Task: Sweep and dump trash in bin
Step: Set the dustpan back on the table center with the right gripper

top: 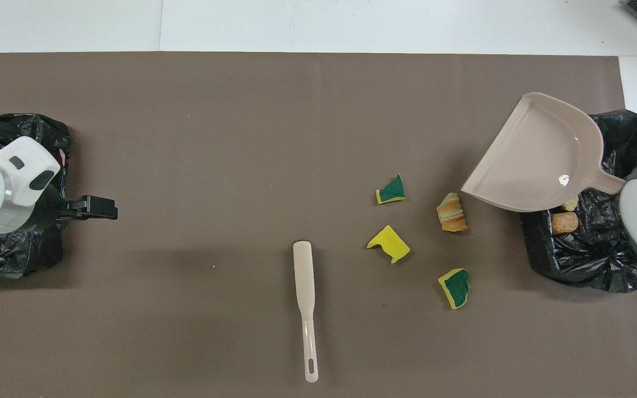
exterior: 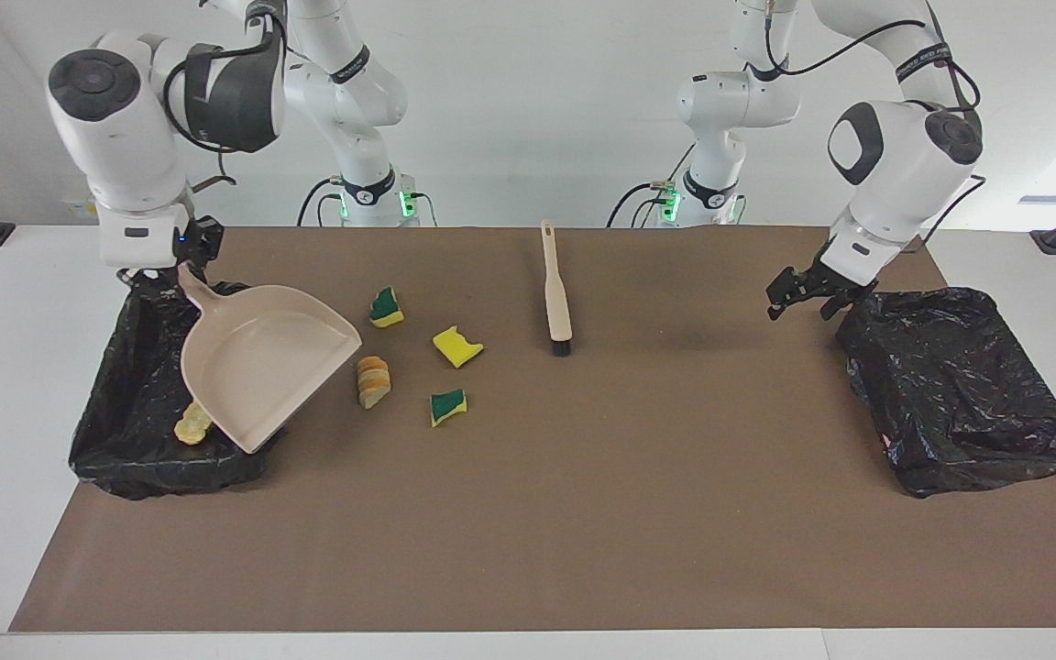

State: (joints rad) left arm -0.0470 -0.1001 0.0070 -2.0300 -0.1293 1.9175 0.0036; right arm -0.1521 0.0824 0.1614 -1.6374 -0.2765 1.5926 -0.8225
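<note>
Four scraps loose on the brown mat (exterior: 583,513): a green-topped sponge piece (exterior: 387,307) nearest the robots, then a yellow sponge piece (exterior: 457,346), a bread lump (exterior: 373,381), and a second green sponge piece (exterior: 447,406) farthest from them. Just beside the bread lump, toward the right arm's end of the table, the open lip of the dustpan (exterior: 262,367), raised and tilted over the lined bin (exterior: 125,458), its handle clamped in the right gripper (exterior: 164,275). More lumps inside that bin, mostly covered by the pan; one pale lump (exterior: 192,426) peeking out at the pan's edge, full count impossible to tell. Brush (exterior: 555,293) flat on the mat, toward the left arm's end from the scraps, untouched. Left gripper (exterior: 808,295) spread wide and empty, over the mat just beside the second bin (exterior: 959,385).
</note>
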